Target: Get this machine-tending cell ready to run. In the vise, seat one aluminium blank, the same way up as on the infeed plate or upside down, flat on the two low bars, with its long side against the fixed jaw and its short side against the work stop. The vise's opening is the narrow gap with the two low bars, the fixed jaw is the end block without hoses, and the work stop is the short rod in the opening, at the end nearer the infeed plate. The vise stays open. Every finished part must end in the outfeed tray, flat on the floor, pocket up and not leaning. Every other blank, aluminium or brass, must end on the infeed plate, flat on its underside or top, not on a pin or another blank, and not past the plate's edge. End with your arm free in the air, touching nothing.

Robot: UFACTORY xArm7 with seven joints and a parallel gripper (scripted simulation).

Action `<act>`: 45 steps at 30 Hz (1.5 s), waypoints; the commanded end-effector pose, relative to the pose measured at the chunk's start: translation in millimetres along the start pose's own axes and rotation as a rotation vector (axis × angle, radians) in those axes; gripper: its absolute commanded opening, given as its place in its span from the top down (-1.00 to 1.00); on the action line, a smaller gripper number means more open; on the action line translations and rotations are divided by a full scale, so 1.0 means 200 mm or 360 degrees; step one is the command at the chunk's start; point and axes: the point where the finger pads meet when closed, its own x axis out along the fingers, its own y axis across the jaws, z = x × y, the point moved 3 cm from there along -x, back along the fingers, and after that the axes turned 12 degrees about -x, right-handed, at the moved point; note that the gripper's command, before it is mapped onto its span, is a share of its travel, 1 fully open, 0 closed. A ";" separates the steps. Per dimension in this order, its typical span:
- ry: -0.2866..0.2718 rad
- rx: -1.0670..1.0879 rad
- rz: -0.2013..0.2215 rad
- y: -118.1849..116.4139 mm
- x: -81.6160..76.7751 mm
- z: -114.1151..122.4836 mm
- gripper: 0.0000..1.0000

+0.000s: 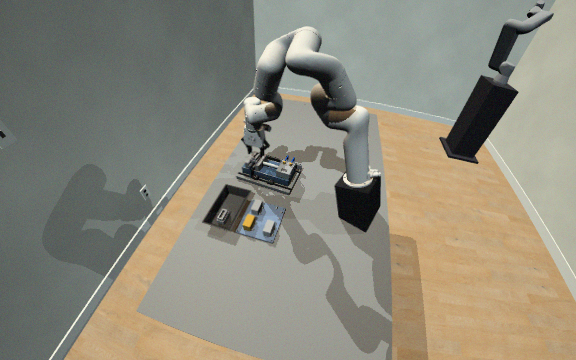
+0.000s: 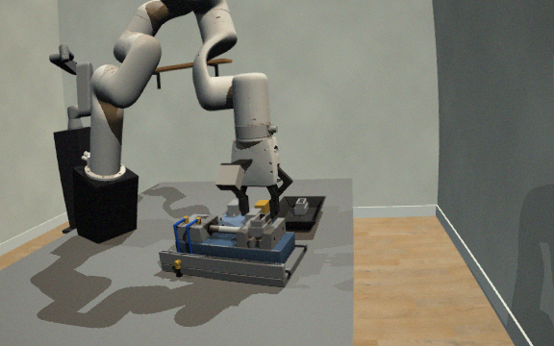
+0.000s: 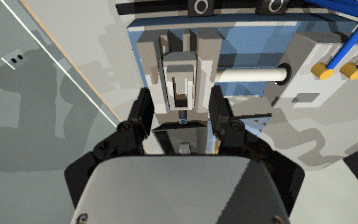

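The pincer (image 2: 259, 208) hangs straight down over the vise (image 2: 240, 235), its two dark fingers spread apart with nothing between them. From the wrist camera, the fingers flank a grey block with a pocket in its top (image 3: 180, 82), which sits in the vise's narrow gap; they stand just above and to either side of it, and I cannot tell whether they touch it.

A pale rod (image 3: 252, 76) runs from the gap toward the end block that carries the blue hoses (image 2: 185, 231). The vise rests on a grey base (image 2: 226, 269) on the big grey mat (image 1: 260, 280).

Past the vise lies the dark tray (image 1: 212, 207) with one pocketed grey part (image 1: 222, 216) lying in it. Just beside the tray is the blue plate (image 1: 279, 225), carrying two grey blocks (image 1: 256, 206) (image 1: 269, 227) and one yellow block (image 1: 248, 221), all apart from each other.

The white arm (image 1: 320, 75) arches up from its black pedestal (image 1: 367, 215) at the mat's edge.
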 end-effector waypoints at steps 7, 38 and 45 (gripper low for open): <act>0.0001 0.0001 -0.0004 -0.01 0.00 0.00 -0.37; 0.0001 0.0001 -0.0004 -0.01 0.05 0.00 -0.37; 0.0001 0.0001 -0.0004 -0.01 0.06 0.00 -0.37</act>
